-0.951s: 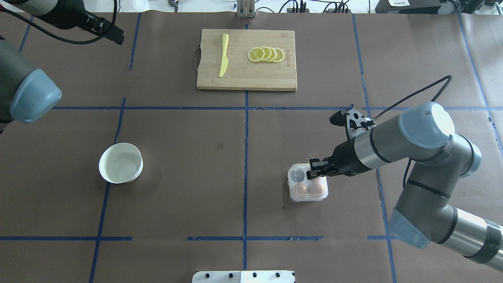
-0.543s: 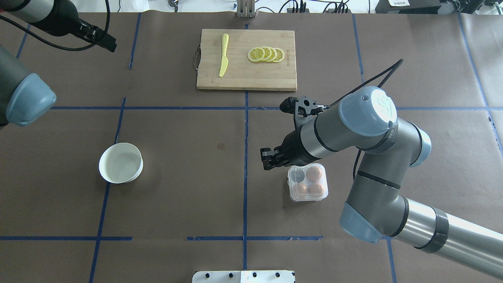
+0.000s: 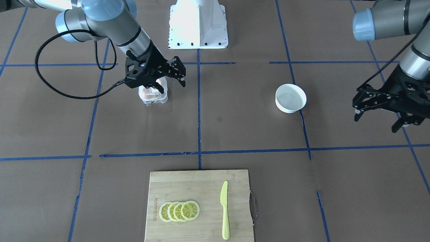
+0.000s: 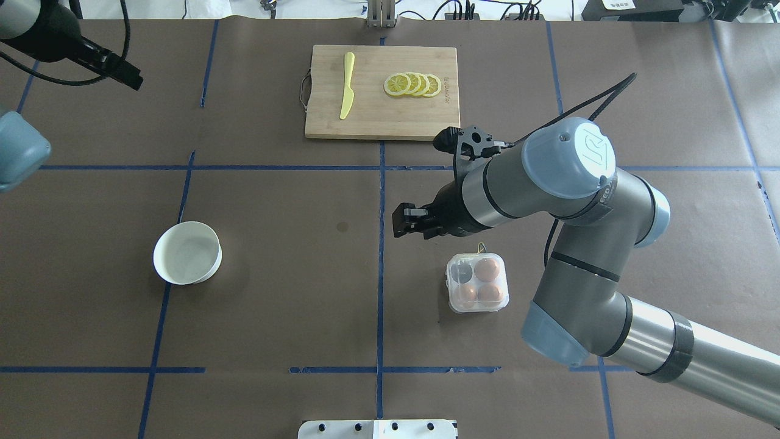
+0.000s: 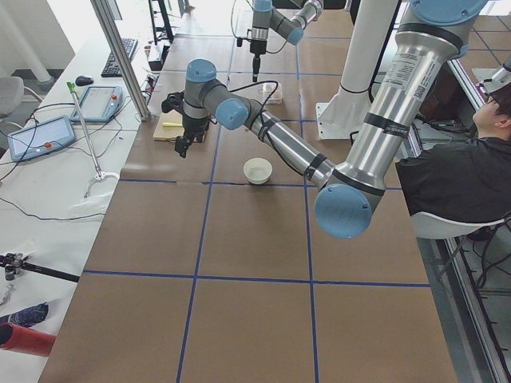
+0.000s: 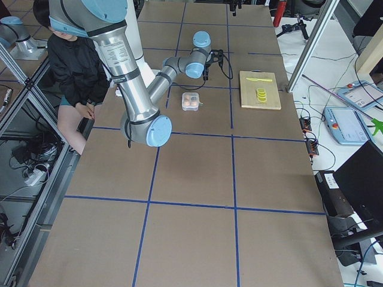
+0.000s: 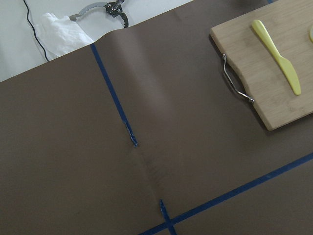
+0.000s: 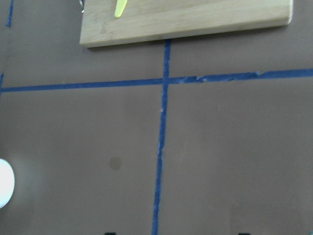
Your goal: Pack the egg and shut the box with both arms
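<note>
The clear box (image 4: pixel 477 283) stands on the table right of centre and also shows in the front view (image 3: pixel 154 96). It holds three brown eggs: one in the far right cell (image 4: pixel 488 269) and two in the near cells (image 4: pixel 468 294) (image 4: pixel 491 294). The far left cell is empty. I cannot tell whether the lid is latched. A yellow cord (image 4: pixel 481 247) shows at its far edge. My right gripper (image 4: pixel 403 223) (image 3: pixel 172 82) is open and empty, above the table, left of and beyond the box. My left gripper (image 3: pixel 376 121) (image 4: pixel 129 78) is open and empty at the far left.
A white bowl (image 4: pixel 187 252) stands empty at left. A wooden cutting board (image 4: pixel 382 122) at the far middle carries a yellow knife (image 4: pixel 347 85) and lemon slices (image 4: pixel 413 84). The white base block (image 4: pixel 378 429) is at the near edge. An operator sits beside the table (image 5: pixel 455 175).
My right gripper has left the box's far right cell and moved left and farther out; the egg there now shows. My left gripper has drawn back leftward.
</note>
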